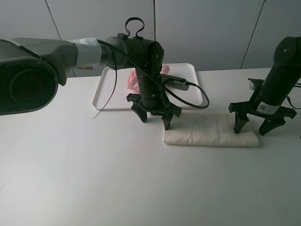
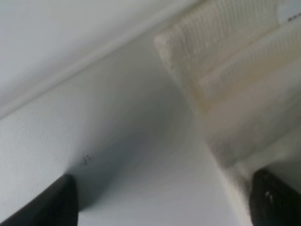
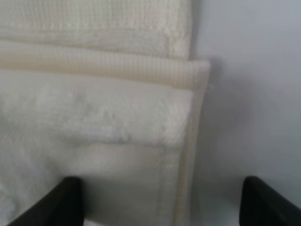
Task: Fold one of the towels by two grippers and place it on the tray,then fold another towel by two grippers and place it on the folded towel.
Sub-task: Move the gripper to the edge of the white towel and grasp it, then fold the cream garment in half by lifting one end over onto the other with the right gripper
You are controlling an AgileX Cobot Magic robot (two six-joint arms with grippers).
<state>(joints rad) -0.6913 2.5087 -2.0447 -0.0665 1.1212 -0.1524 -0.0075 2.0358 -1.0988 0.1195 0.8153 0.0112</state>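
A cream towel (image 1: 211, 133), folded into a long strip, lies on the table in front of the white tray (image 1: 106, 94). A pink towel (image 1: 132, 81) lies on the tray, mostly hidden by my left arm. My left gripper (image 1: 155, 117) is open over the strip's left end, which shows in the left wrist view (image 2: 235, 89). My right gripper (image 1: 256, 125) is open over the strip's right end, whose layered hem shows in the right wrist view (image 3: 117, 117). Neither gripper holds anything.
A black cable (image 1: 188, 96) loops from the left arm across the tray's front right corner. The white table (image 1: 94, 169) extends to the front and left. A wall stands behind the tray.
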